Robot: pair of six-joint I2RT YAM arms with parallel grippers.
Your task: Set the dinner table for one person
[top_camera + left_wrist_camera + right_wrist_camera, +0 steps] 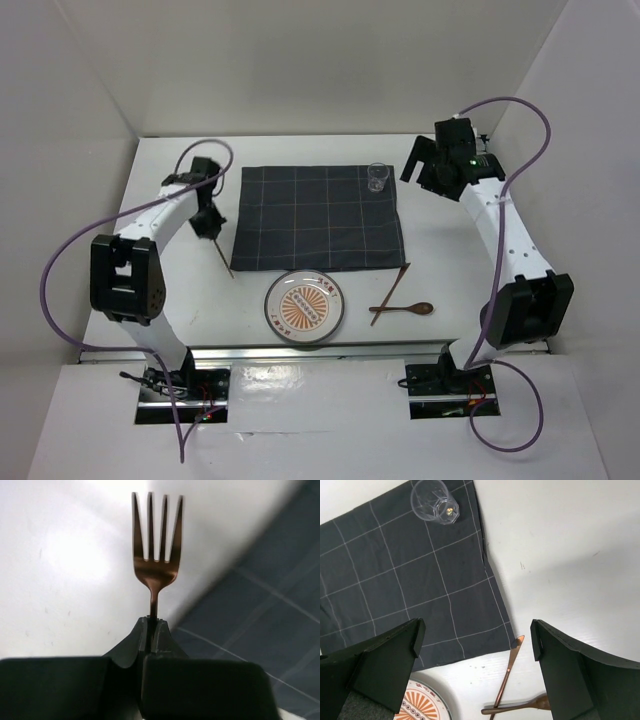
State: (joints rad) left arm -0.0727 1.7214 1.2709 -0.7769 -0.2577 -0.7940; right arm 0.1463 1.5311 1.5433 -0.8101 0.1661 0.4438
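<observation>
My left gripper (208, 226) (152, 622) is shut on a copper fork (156, 555), tines pointing away from the fingers. In the top view the fork (225, 258) sticks out over the white dinner table (450, 250), just left of the dark grey checked mat (318, 218). A clear glass (377, 177) (435, 501) stands on the mat's far right corner. A patterned plate (305, 307), a copper knife (391, 292) (507, 672) and a spoon (405, 309) (520, 707) lie near the front edge. My right gripper (424, 166) (477, 640) is open and empty, raised right of the glass.
White walls close in the table on the left, back and right. A metal rail (320, 350) runs along the near edge by the arm bases. The knife and spoon cross each other right of the plate. The mat's edge (260, 610) shows at the right of the left wrist view.
</observation>
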